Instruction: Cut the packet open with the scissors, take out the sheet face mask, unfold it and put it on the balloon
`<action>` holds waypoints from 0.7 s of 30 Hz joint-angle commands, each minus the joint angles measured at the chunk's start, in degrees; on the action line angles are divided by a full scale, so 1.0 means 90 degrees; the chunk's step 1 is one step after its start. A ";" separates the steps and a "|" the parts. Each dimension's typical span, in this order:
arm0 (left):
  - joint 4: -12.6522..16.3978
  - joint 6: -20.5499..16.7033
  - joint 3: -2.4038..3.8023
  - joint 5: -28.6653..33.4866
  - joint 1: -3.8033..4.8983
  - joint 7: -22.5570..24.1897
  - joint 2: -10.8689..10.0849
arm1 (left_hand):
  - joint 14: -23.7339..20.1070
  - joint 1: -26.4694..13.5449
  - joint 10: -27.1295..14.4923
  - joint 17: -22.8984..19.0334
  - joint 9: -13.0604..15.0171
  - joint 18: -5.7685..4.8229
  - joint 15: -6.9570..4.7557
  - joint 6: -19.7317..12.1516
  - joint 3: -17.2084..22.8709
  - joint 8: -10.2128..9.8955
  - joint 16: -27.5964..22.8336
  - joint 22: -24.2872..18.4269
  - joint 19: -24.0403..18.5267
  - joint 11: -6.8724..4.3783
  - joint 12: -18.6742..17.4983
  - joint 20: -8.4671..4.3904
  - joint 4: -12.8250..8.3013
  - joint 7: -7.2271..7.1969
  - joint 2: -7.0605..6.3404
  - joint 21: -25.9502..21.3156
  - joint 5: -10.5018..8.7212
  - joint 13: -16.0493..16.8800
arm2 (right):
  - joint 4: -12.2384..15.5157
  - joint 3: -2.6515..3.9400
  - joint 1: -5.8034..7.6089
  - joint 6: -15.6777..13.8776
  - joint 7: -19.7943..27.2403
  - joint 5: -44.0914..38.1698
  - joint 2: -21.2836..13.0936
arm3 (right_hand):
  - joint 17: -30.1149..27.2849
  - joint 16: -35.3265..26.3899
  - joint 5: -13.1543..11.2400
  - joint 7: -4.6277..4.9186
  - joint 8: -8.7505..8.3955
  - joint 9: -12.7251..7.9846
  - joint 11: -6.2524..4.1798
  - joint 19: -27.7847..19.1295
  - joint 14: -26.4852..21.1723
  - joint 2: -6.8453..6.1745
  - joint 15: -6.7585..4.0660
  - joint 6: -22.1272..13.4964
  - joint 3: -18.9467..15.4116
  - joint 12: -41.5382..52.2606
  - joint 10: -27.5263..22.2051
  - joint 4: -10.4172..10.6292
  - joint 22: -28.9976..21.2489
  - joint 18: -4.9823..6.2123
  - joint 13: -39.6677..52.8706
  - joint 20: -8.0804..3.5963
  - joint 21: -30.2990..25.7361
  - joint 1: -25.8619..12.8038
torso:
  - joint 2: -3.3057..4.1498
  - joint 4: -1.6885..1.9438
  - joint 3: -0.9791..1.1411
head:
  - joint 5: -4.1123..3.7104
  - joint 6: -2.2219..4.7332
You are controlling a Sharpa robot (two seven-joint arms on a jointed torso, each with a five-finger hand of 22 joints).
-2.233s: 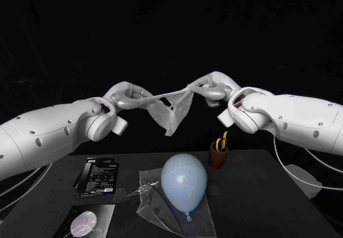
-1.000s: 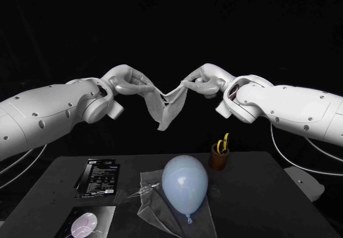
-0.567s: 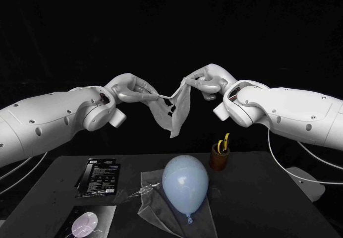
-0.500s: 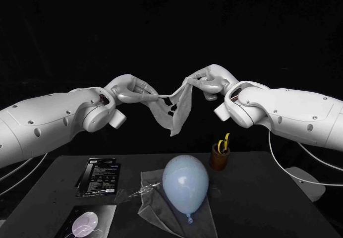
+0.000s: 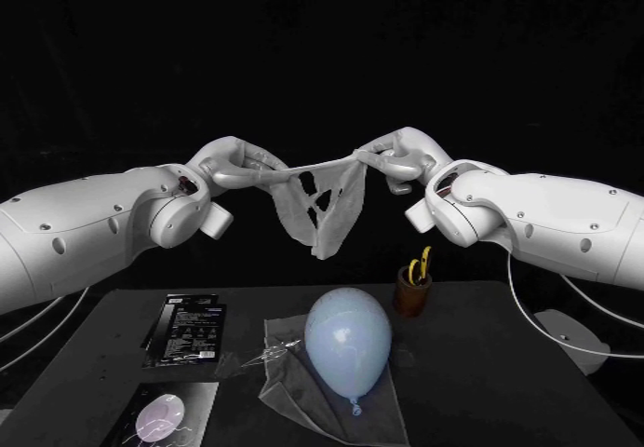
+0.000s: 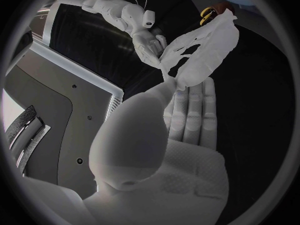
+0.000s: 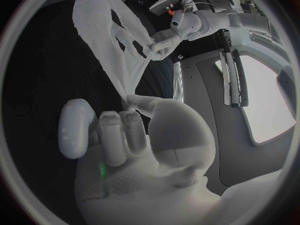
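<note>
A white sheet face mask [image 5: 319, 200] hangs in the air high above the table, stretched between my two hands. My left hand [image 5: 235, 168] pinches its left top edge, and my right hand [image 5: 398, 160] pinches its right top edge. The mask droops below them with its cut-outs showing. In the left wrist view the mask [image 6: 203, 50] spreads beyond my left hand [image 6: 181, 110], with the right hand [image 6: 150, 45] at its far edge. In the right wrist view the mask [image 7: 115, 40] runs from my right hand [image 7: 125, 130] to the left hand [image 7: 164, 42]. A pale blue balloon [image 5: 346, 340] lies on the table beneath.
The balloon rests on a grey cloth. A brown cup [image 5: 410, 293] holds yellow-handled scissors [image 5: 419, 264] behind it. A black packet [image 5: 185, 331] lies at the left, and another packet [image 5: 164, 416] sits near the front left corner.
My left hand has risen a little, and the mask's top edge is pulled out straighter and flatter. The mask hangs more open, with its cut-outs facing the camera.
</note>
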 commanded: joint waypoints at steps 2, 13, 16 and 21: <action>-0.0016 -0.0093 0.0014 0.0156 0.0001 0.0139 0.0060 | 0.0059 -0.0013 -0.0048 0.0018 -0.0014 -0.0085 0.0008 0.0049 0.0008 -0.0032 -0.0049 0.0067 -0.0087 0.0018 0.0043 0.0010 -0.0054 0.0018 0.0037 0.0088 0.0022 0.0002 | 0.0051 0.0004 -0.0006 0.0098 0.0074 -0.0227 -0.0009 | 0.1678 0.0022 -0.0024 0.0004 0.0034 0.0005 0.0015 0.0006 0.0694 0.0008 -0.0005 0.0054 -0.0002 0.0018 0.0625 0.0048 0.1171 0.0053 0.1602 -0.0008 -0.0008 0.0060 | -0.0001 -0.0010 -0.0010 | -0.0011 0.0016; -0.0188 0.0102 0.0021 0.0099 -0.0002 0.0128 0.0169 | 0.0130 -0.0029 -0.0065 0.0056 -0.0033 -0.0078 -0.0003 0.0055 0.0020 -0.0076 -0.0074 0.0212 -0.0147 0.0021 0.0051 -0.0007 -0.0083 0.0023 0.0041 0.0258 0.0019 0.0013 | 0.0168 0.0006 -0.0007 0.0326 0.0025 -0.0617 -0.0079 | 0.1678 0.0022 -0.0027 0.0002 0.0035 0.0005 0.0014 0.0012 0.0694 0.0006 -0.0006 0.0056 -0.0004 0.0023 0.0627 0.0050 0.1175 0.0050 0.1605 -0.0008 0.0005 0.0066 | -0.0001 0.0007 -0.0002 | -0.0043 0.0022; -0.0160 0.0208 0.0032 -0.0008 -0.0002 0.0116 0.0141 | 0.0139 -0.0029 -0.0068 0.0064 -0.0041 -0.0077 -0.0004 0.0044 0.0023 -0.0095 -0.0083 0.0251 -0.0165 0.0022 0.0053 -0.0010 -0.0094 0.0027 0.0036 0.0304 0.0021 0.0016 | 0.0192 0.0012 0.0002 0.0353 0.0001 -0.0848 -0.0101 | 0.1678 0.0022 -0.0028 0.0001 0.0035 0.0006 0.0012 0.0018 0.0694 0.0005 -0.0006 0.0057 -0.0006 0.0032 0.0630 0.0051 0.1178 0.0047 0.1610 -0.0008 0.0018 0.0071 | 0.0006 0.0001 -0.0006 | -0.0046 0.0005; -0.0226 0.0368 0.0052 -0.0181 0.0013 0.0075 0.0114 | 0.0235 -0.0038 -0.0071 0.0106 -0.0069 -0.0059 -0.0022 0.0024 0.0028 -0.0154 -0.0077 0.0392 -0.0190 0.0026 0.0061 -0.0030 -0.0126 0.0040 0.0038 0.0478 0.0021 0.0025 | 0.0086 0.0017 0.0029 0.0456 -0.0105 -0.1355 -0.0111 | 0.1678 0.0022 -0.0030 -0.0001 0.0037 0.0006 0.0011 0.0042 0.0694 0.0001 -0.0006 0.0059 -0.0008 0.0051 0.0638 0.0049 0.1192 0.0037 0.1619 -0.0009 0.0064 0.0078 | -0.0023 0.0003 -0.0012 | -0.0075 -0.0010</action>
